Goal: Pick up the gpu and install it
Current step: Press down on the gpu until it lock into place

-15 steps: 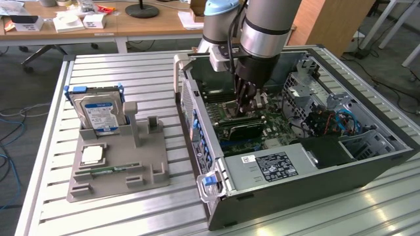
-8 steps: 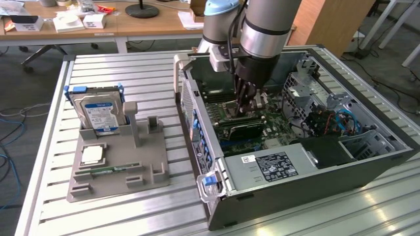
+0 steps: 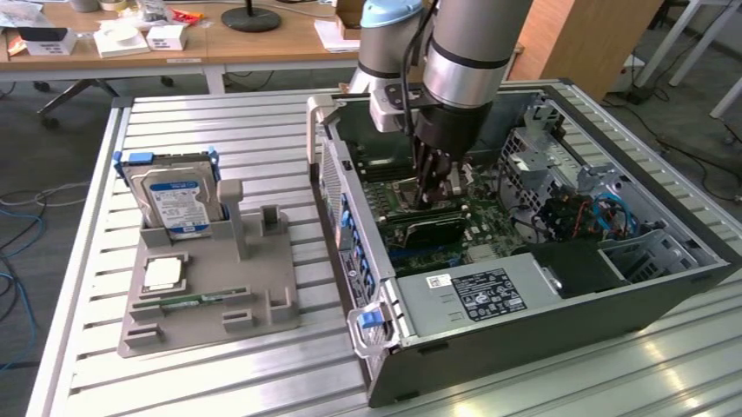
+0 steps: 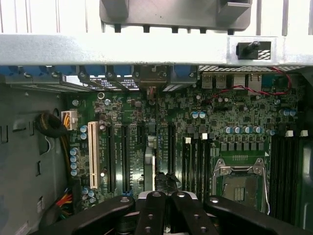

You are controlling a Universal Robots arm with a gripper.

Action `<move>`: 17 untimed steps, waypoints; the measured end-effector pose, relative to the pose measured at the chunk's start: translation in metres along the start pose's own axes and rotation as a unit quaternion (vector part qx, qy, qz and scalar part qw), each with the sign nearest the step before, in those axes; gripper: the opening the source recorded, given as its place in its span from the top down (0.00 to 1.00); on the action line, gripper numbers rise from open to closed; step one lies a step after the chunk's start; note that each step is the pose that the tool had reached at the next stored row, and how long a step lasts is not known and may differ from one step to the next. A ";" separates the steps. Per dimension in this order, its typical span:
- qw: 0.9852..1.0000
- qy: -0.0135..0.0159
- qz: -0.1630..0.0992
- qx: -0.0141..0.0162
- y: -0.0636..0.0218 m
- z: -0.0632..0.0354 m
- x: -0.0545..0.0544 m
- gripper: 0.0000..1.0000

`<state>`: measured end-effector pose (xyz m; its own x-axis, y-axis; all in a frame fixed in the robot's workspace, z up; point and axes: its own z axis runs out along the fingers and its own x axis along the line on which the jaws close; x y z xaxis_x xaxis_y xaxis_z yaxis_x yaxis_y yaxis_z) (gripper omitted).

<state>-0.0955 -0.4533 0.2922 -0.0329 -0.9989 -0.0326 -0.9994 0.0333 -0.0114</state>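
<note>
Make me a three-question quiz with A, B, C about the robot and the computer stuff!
1. Where is the hand?
A on the floor
B inside the open computer case
C at the wooden desk

2. What colour is the memory stick?
A green
B red
C yellow

3. How does the hard drive sit?
A flat on the table
B upright in the grey holder
C inside the case

Answers:
1 B, it reaches down over the motherboard.
2 A, a thin green strip lies in the holder.
3 B, it stands on edge in a slot.
</note>
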 end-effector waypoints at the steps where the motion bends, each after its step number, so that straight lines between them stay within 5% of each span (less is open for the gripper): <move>1: 1.000 0.000 0.000 0.000 0.0000 0.0000 0.000 0.90; 17: 1.000 0.000 0.000 0.000 0.0005 0.0101 0.001 0.90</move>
<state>-0.0959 -0.4535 0.2822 -0.0329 -0.9989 -0.0324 -0.9994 0.0333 -0.0115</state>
